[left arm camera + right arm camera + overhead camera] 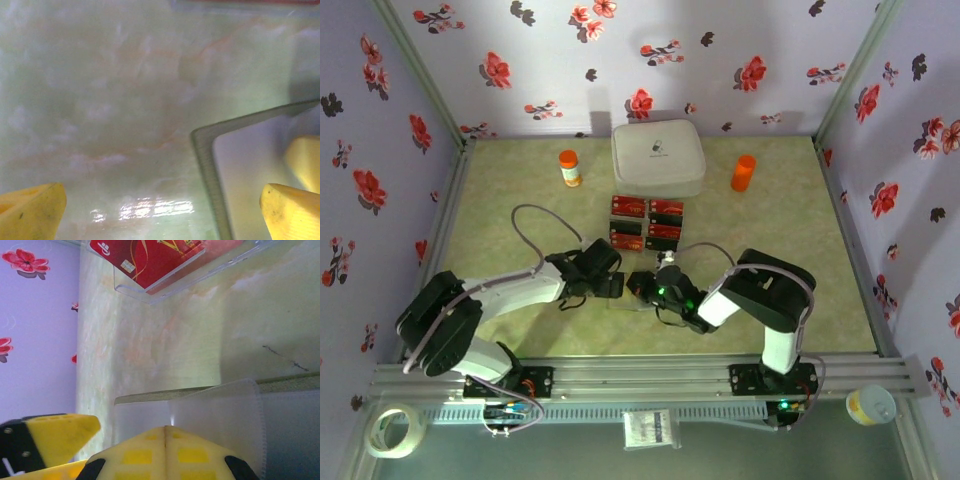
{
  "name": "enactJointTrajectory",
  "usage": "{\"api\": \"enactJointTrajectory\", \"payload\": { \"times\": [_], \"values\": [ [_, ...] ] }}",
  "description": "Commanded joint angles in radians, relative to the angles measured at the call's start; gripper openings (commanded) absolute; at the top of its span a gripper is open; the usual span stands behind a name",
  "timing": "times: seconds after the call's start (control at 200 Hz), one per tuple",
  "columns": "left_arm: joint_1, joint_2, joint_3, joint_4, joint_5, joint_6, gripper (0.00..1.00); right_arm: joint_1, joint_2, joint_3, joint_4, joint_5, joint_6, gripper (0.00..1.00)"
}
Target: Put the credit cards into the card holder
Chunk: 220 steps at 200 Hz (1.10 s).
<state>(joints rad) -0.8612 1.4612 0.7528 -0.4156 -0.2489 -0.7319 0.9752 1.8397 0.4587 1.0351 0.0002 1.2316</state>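
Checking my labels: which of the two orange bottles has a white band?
The left bottle, standing left of the white case; the right bottle is plain orange all over.

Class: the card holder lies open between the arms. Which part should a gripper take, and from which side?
Take the card holder by its olive-green rim near the corner, from the left arm's side. It lies open and flat, so that thin edge is probably the best hold; the open left gripper straddles it.
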Motion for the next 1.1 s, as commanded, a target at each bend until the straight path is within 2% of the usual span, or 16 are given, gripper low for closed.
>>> {"api": "enactJointTrajectory", "payload": {
  "times": [0.0,0.285,0.615,0.885,1.095],
  "values": [
    [0.012,0.027,-0.028,0.028,0.002,-0.053,1.00,0.011,-0.034,-0.034,-0.083,0.031,-0.003,0.00],
    [0.026,0.074,-0.012,0.014,-0.033,0.003,1.00,0.004,-0.164,-0.038,-0.333,0.067,-0.071,0.00],
    [0.041,0.085,0.000,0.015,-0.047,0.051,1.00,-0.011,-0.237,-0.083,-0.425,0.081,-0.089,0.00],
    [0.040,0.071,-0.015,0.017,-0.043,0.041,1.00,-0.011,-0.391,0.084,-0.767,0.041,-0.281,0.00],
    [0.040,0.051,-0.028,0.020,-0.045,0.029,1.00,-0.004,-0.373,0.227,-0.897,-0.015,-0.372,0.00]
  ]
}}
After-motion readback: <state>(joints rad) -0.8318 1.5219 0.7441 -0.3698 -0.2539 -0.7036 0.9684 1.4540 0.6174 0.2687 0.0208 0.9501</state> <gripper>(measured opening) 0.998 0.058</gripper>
